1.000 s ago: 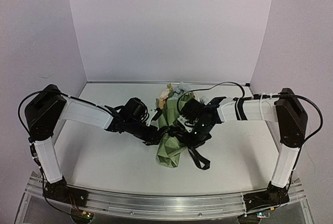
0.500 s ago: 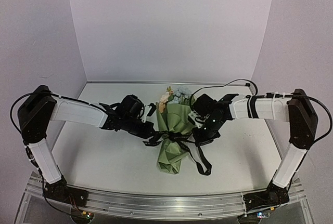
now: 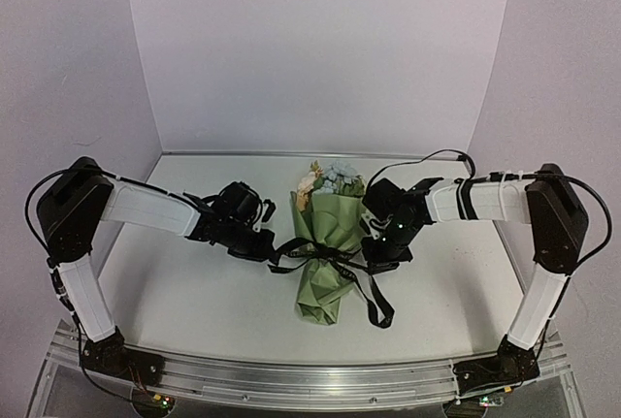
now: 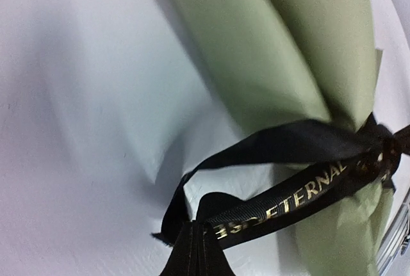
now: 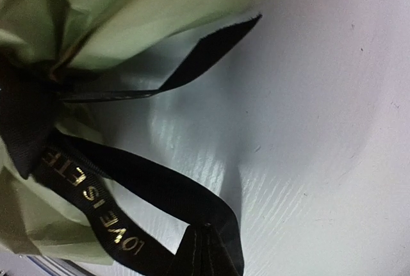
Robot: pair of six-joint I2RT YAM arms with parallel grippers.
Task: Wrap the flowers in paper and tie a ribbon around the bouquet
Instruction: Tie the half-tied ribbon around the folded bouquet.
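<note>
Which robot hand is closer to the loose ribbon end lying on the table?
Right. The right fingers pinch the ribbon beside the bouquet, directly above that loose end in the top view. The left fingers pinch ribbon on the bouquet's other side.

The bouquet (image 3: 325,268) is lying mid-table (image 3: 194,302), its wide end pointing to 12 o'clock and its narrow end to 6 o'clock. The flowers (image 3: 330,177) are sticking out at the 12 o'clock end. The ribbon (image 3: 335,257) is circling its waist. The left gripper (image 3: 277,251) is sitting at the bouquet's 9 o'clock and the right gripper (image 3: 374,253) at its 3 o'clock, a ribbon end running to each. One tail is trailing toward 5 o'clock.
</note>
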